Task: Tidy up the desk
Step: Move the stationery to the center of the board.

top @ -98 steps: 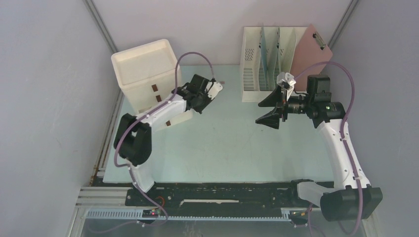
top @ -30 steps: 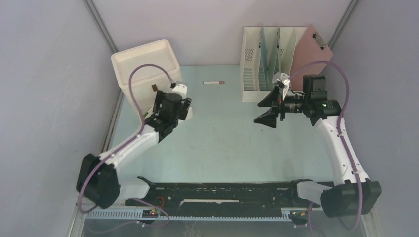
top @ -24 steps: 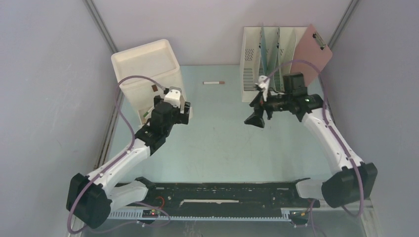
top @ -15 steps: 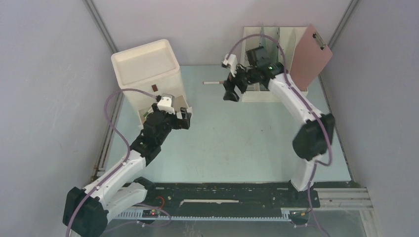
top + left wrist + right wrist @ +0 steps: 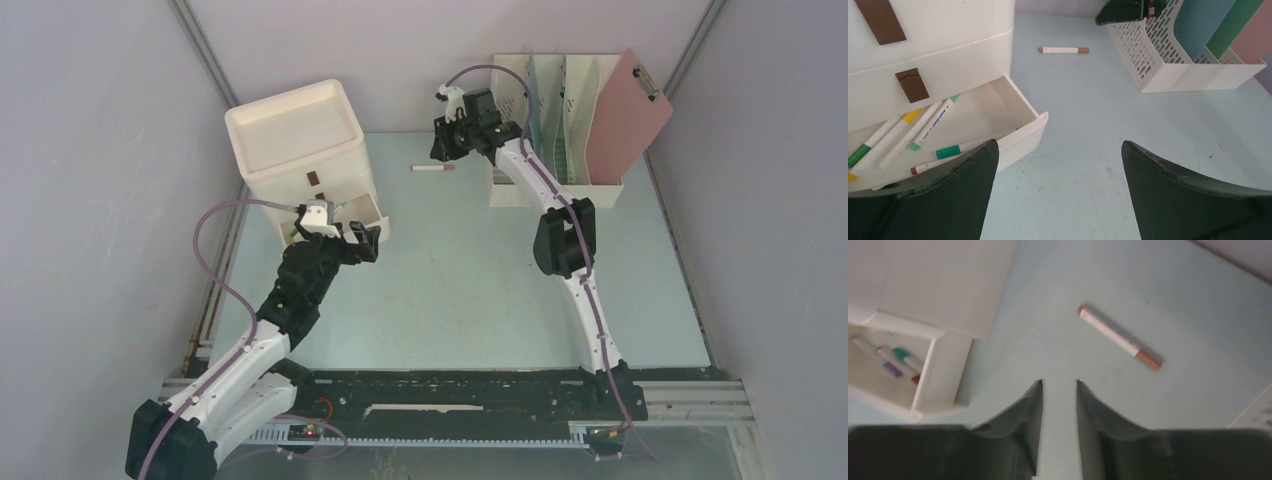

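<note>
The left pincer hangs high over the bench, its jaws spread as wide as they go and nothing between them. The pale green surface lies right under it and runs on ahead of it. Just beside this pincer, on the left of its wrist view, stands the cream drawer unit. The bottom drawer is pulled out, its front corner near one finger but clear of it. Several markers lie loose inside the drawer (green, yellow and dark red caps show).

The right pincer reaches far across to the back of the bench. It is poised above the surface with its jaws drawn close, a narrow gap between them, pinching nothing. A single marker, white with a brownish cap, lies flat on the bench. It is ahead of this pincer and a little to the right in its wrist view, apart from both fingers.

To the right of the right pincer sits the cream file rack, and a pink clipboard leans at the rack's far side. The bench spreads beneath both pincers, and its black rail lies well behind them at the near edge.
</note>
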